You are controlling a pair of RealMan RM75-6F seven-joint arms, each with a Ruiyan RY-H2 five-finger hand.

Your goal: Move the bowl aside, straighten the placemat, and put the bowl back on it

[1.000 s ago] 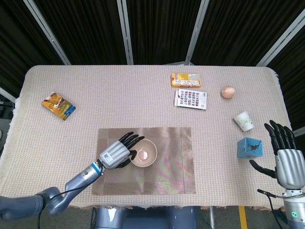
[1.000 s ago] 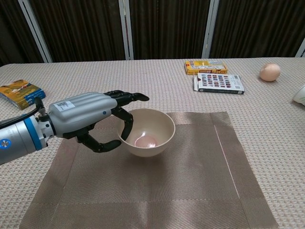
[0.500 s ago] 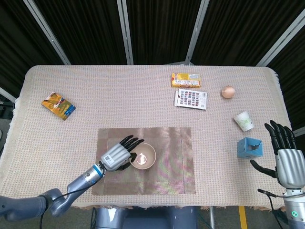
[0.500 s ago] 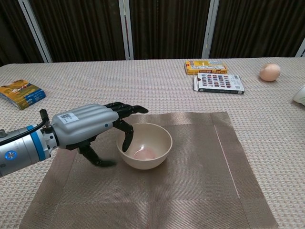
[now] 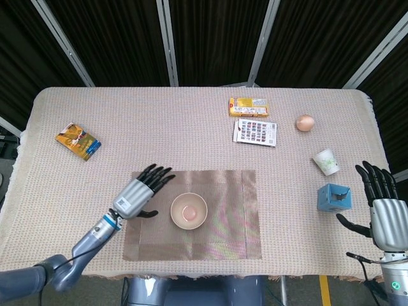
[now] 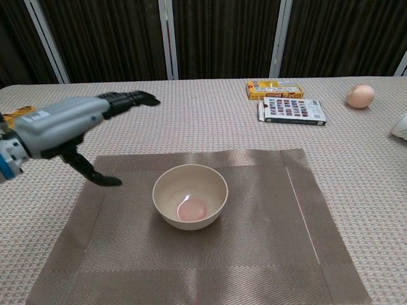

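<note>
A cream bowl (image 5: pixel 189 211) (image 6: pixel 190 196) stands upright on the brown woven placemat (image 5: pixel 236 217) (image 6: pixel 267 241), left of its middle. The placemat lies square to the table's front edge. My left hand (image 5: pixel 138 192) (image 6: pixel 70 124) hovers open over the placemat's left edge, fingers spread and apart from the bowl. At the table's right edge my right hand (image 5: pixel 381 210) is raised and open, holding nothing; the chest view does not show it.
A blue box (image 5: pixel 334 197) and a paper cup (image 5: pixel 326 161) sit near my right hand. An egg (image 5: pixel 305 122) (image 6: pixel 360 96), a yellow packet (image 5: pixel 248 106) (image 6: pixel 275 88) and a flat printed box (image 5: pixel 255 132) (image 6: pixel 292 110) lie at the back right. A small snack box lies far left.
My left hand has let go of the bowl and drawn back to the left and up. The bowl now stands alone on the placemat, slightly nearer the front.
</note>
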